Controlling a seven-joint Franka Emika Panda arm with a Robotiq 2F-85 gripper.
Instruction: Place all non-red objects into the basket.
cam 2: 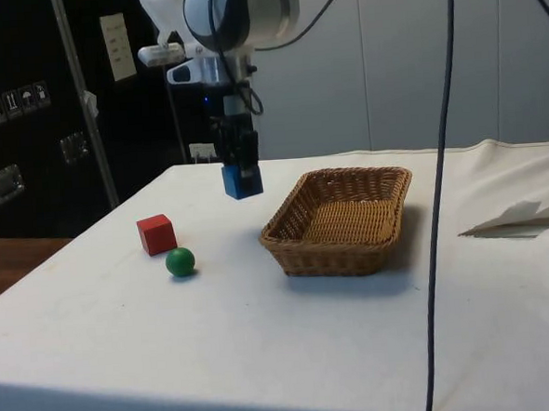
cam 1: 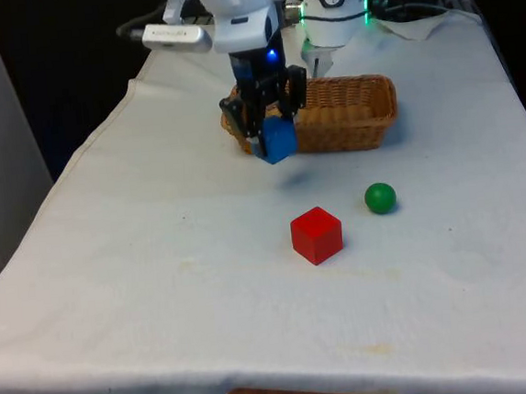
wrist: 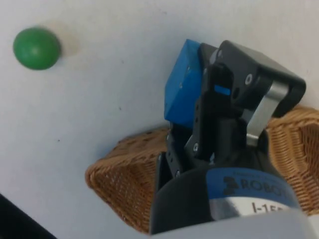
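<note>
Blue cube (cam 1: 278, 141) hangs pinched between the gripper (cam 1: 276, 131) fingers — raised, just beside the basket (cam 1: 348, 116)

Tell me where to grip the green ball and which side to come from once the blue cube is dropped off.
Take the green ball across its widest middle, coming straight down from above. It is round, so any pair of opposite sides should serve. It lies apart from the red cube, so the fingers look to have room. Just now the gripper holds the blue cube lifted beside the basket.

Blue cube (cam 1: 278, 141), red cube (cam 1: 316, 235), green ball (cam 1: 380, 198), tan wicker basket (cam 1: 352, 113), white cloth (cam 1: 158, 261).
</note>
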